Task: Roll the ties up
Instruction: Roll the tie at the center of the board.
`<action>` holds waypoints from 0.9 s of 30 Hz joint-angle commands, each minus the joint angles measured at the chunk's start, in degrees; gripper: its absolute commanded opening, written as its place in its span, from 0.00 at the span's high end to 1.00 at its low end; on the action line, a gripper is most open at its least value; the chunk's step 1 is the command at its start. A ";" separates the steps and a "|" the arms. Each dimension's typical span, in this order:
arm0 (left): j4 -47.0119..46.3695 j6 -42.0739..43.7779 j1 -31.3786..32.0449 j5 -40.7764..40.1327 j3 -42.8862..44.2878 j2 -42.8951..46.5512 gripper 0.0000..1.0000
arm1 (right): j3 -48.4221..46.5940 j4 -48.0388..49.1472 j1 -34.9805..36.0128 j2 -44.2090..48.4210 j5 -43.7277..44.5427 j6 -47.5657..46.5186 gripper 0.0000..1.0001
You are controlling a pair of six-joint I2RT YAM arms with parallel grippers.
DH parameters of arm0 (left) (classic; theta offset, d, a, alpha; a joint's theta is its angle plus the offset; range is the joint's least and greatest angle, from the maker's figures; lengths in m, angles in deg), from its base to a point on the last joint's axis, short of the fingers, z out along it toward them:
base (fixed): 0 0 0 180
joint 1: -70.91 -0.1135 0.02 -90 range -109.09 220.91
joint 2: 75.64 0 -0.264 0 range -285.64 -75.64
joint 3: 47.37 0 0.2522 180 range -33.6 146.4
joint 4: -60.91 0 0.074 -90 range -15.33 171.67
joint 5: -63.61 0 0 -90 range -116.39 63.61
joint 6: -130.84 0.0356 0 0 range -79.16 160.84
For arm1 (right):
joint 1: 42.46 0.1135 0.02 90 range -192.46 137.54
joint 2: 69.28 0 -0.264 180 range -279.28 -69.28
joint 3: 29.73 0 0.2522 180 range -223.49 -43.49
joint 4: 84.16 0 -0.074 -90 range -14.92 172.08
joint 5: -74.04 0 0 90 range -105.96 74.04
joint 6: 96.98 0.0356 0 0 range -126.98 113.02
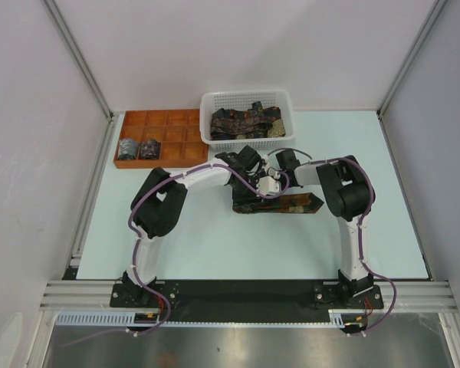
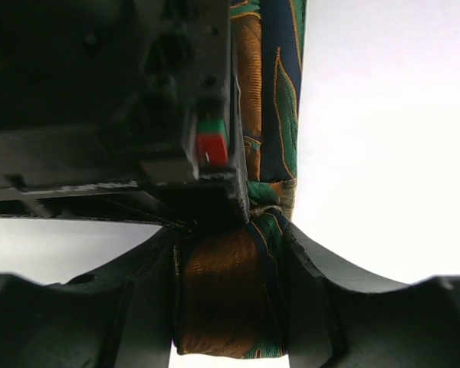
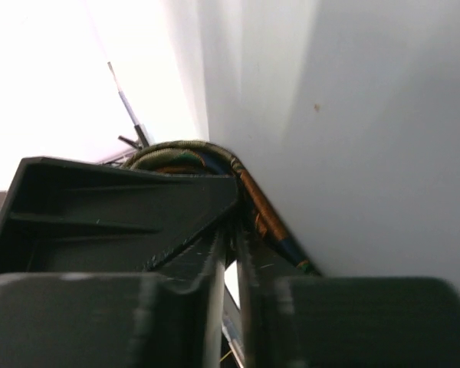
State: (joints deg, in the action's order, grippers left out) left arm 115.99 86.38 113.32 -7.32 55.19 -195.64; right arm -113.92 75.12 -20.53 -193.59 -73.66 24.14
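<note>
Left gripper [image 2: 228, 307]: pinching the rolled-up end of a tie [image 2: 272, 92]. The orange-brown wad sits squarely between both fingers, and the flat strip runs off toward 12 o'clock in the left wrist view.

Right gripper [image 3: 231, 257]: fingers nearly together, with a thin slit of light between them. Tie fabric curves along the outer side at 1–2 o'clock. Can't tell if any cloth is nipped.

Both grippers meet nose to nose just past table centre, toward 12 o'clock.

Table [image 1: 215, 245]: pale, and carries everything.

Basket [image 1: 205, 115]: white mesh at 12 o'clock on the table, with a pile of loose ties [image 1: 245, 123] inside.

Tray [image 1: 169, 119]: orange-brown with compartments, at 11 o'clock, just beside the basket.

The worked tie lies flat on the table under the grippers, its pointed end out toward 3 o'clock.

Rolled ties [image 1: 128, 148]: two bundles side by side in neighbouring compartments at the tray's 7 o'clock corner.
</note>
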 commanded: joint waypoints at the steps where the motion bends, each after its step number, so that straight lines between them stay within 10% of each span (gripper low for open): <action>1: 4.47 3.50 0.39 -0.79 -4.33 -4.27 0.50 | 0.21 -5.33 -1.71 2.84 -1.98 -5.43 0.77; 8: 5.61 3.94 -0.58 -0.17 -3.45 -4.97 0.51 | 0.12 -11.23 -4.79 6.80 -5.67 -8.62 0.71; 27: 6.67 3.68 -0.67 0.62 -1.78 -5.68 0.50 | 9.26 25.23 -0.93 4.61 -8.49 16.52 0.55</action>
State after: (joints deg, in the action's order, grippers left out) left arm 117.04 88.85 112.47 -4.68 55.52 -196.34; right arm -105.07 89.00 -23.89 -188.30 -80.17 34.93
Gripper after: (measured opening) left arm 0.503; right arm 0.448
